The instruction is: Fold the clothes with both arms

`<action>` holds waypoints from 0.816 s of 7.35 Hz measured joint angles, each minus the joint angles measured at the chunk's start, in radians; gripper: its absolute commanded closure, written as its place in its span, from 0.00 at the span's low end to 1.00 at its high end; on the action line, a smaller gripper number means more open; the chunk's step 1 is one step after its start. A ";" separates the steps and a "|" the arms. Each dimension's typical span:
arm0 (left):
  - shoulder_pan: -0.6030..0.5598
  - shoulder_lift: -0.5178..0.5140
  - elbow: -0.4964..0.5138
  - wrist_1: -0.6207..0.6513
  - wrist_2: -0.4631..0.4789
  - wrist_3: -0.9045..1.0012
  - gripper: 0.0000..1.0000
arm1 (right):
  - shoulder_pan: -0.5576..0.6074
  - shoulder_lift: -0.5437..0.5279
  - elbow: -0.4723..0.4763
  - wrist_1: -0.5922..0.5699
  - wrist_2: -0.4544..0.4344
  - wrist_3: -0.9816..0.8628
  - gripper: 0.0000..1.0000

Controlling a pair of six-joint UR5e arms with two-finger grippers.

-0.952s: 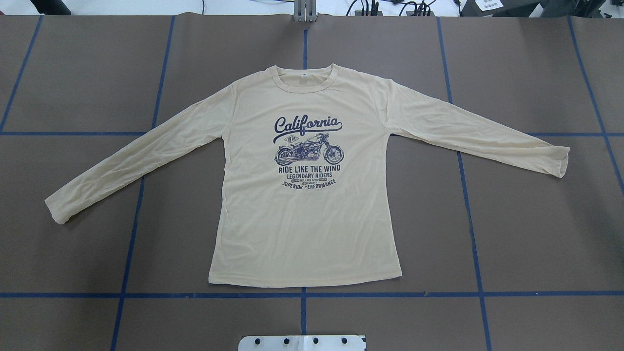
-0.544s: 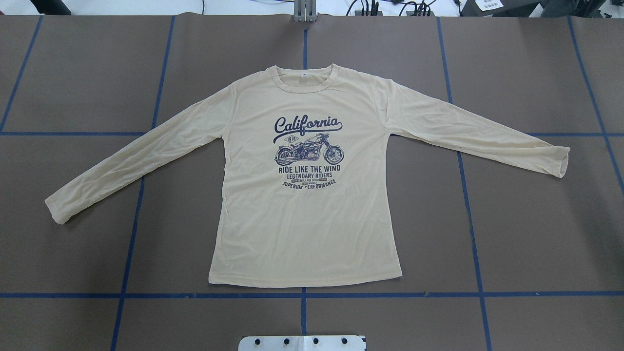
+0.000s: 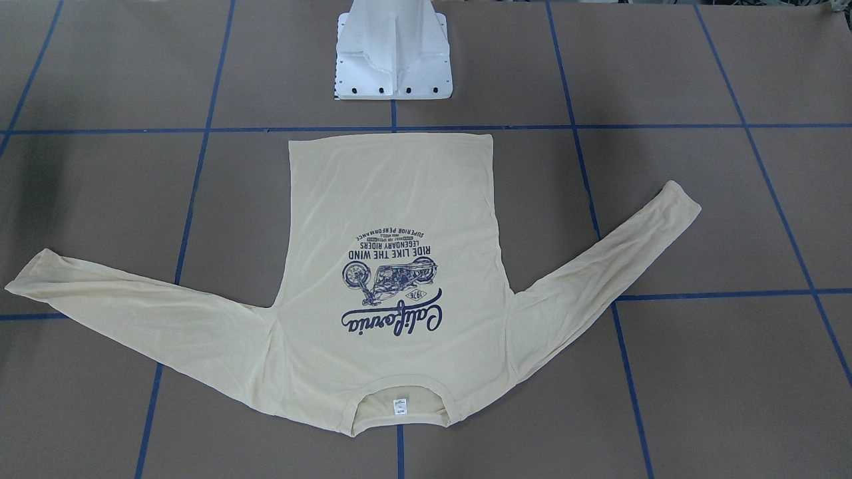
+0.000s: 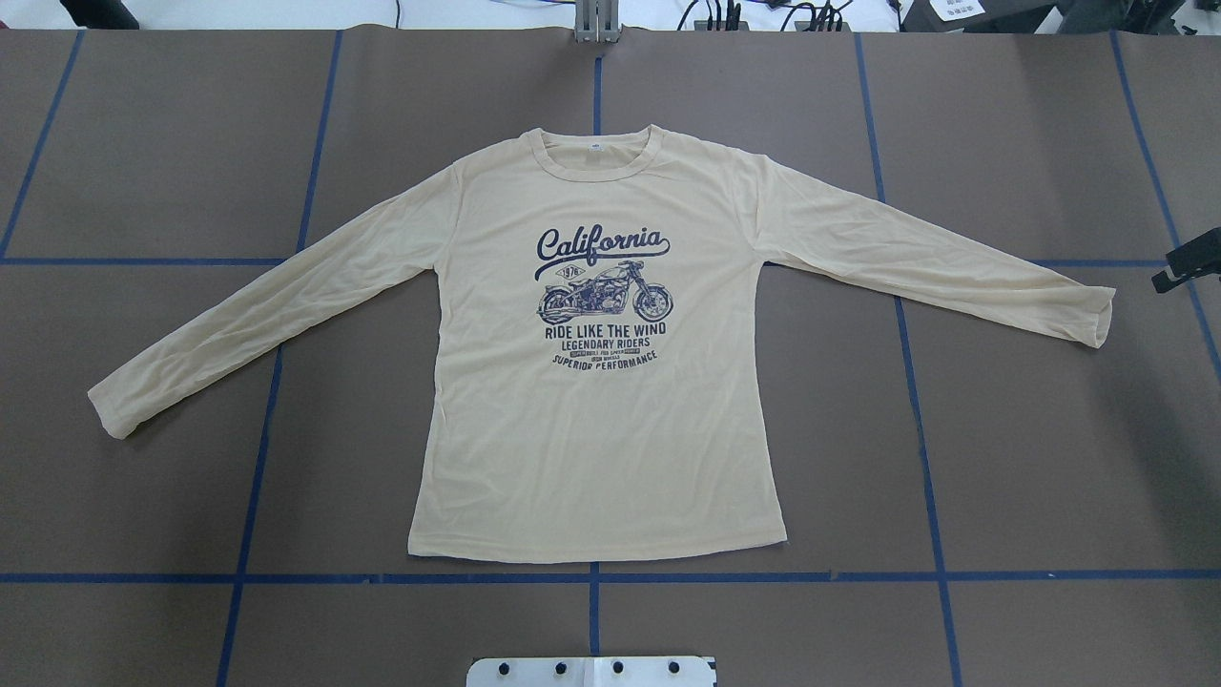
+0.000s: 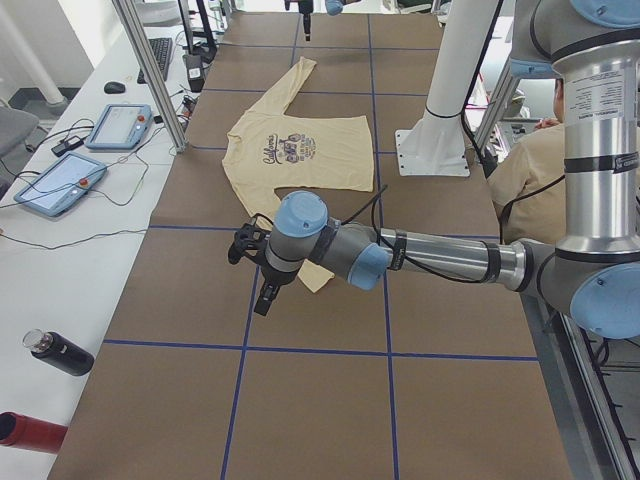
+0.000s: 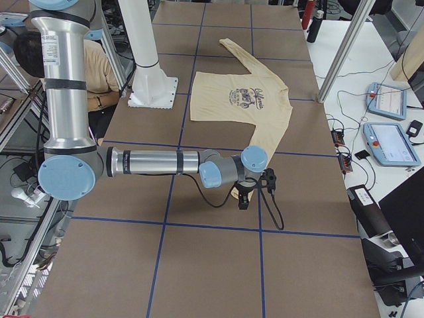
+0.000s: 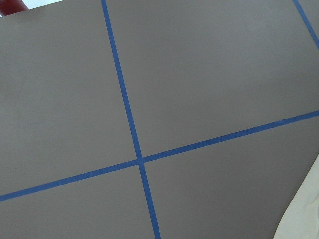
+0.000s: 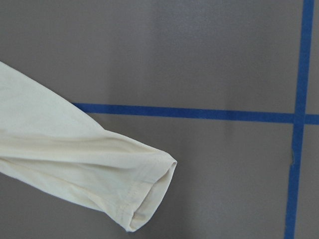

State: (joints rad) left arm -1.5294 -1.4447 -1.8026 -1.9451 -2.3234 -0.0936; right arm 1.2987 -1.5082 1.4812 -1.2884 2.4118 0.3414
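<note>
T-shirt [image 4: 601, 448]: I see it flat and face up in the middle of the bench [image 4: 1049, 458], with the navy print showing. The neck points away from the robot and the hem lies toward the white pedestal [image 3: 393, 60]. Both sleeves are spread wide and slant back toward the robot's side.
Left cuff [image 4: 110, 412]: it lies flat on the bench on the robot's left. My left wrist view catches only a pale edge of cloth in its lower right corner, beside a crossing of blue tape [image 7: 139, 160].
Right cuff [image 8: 149, 194]: it lies flat with its open end showing. Further up, the sleeve lies over part of a blue tape line.
Left arm [image 5: 440, 255]: it is stretched out high over the bench and hides part of the left sleeve in the side view.
Left tool [image 5: 266, 297]: it points down above the bench close to the left cuff. I cannot tell whether it is wide or narrow.
Right arm [image 6: 152, 161]: it is stretched out low over the bench on the other side.
Right tool [image 6: 244, 201]: it points down near the right cuff. Overhead, only a black piece of it shows at the right edge, so I cannot tell how wide it stands.
Surroundings: a person [image 5: 520, 170] sits behind the pedestal. Two tablets [image 5: 120, 125] lie on the side desk, with a black bottle [image 5: 60, 352] and a red bottle [image 5: 18, 430] there too.
</note>
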 measured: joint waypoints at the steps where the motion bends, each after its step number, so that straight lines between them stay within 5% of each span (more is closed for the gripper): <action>1: 0.001 0.000 0.000 0.000 0.000 0.000 0.00 | -0.007 0.018 -0.029 0.007 -0.004 0.025 0.01; 6: 0.002 0.000 0.000 -0.001 0.001 0.002 0.00 | -0.053 0.071 -0.125 0.011 -0.024 0.045 0.01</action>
State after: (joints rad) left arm -1.5279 -1.4450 -1.8023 -1.9466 -2.3225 -0.0914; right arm 1.2460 -1.4371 1.3566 -1.2778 2.3882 0.3859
